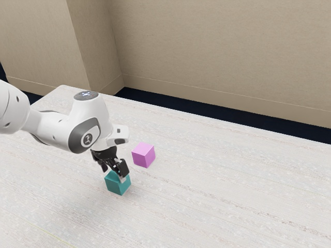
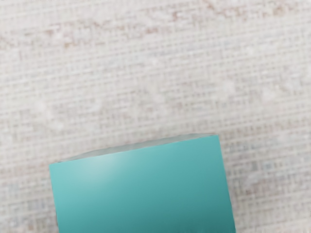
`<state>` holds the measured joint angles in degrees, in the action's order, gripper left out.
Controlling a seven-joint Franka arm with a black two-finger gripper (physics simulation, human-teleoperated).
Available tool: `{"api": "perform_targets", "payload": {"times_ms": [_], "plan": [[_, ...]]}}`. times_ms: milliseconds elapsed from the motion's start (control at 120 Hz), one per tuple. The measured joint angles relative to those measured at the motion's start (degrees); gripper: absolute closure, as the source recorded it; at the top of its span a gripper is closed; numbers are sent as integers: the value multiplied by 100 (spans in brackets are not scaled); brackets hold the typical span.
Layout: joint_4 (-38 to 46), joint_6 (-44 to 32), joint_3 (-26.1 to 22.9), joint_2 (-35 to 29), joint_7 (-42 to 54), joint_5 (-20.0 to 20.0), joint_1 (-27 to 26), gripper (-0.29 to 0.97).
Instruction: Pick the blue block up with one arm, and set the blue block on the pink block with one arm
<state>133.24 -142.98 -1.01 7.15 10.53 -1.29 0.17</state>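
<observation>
Franka arm (image 1: 62,126) reaches in from exterior view's left, end effector (image 1: 117,169) pointing down right at the top of the teal-blue block (image 1: 118,185), can't tell if it's clamped on the block or apart. Block looks to sit on the pale woven surface (image 1: 232,181). Pink block (image 1: 143,155) on the surface near it, toward exterior view's right and further back, not touching. Wrist view: blue block directly under the hand

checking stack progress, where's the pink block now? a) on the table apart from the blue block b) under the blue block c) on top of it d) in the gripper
a: the pink block sits on the table, a clear gap from the blue block at the gripper
</observation>
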Motion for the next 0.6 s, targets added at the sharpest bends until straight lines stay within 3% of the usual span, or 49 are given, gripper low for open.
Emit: {"api": "perform_targets", "payload": {"times_ms": [600], "plan": [[-288, -53, 21, 373, 408, -292, 1, 0]]}}
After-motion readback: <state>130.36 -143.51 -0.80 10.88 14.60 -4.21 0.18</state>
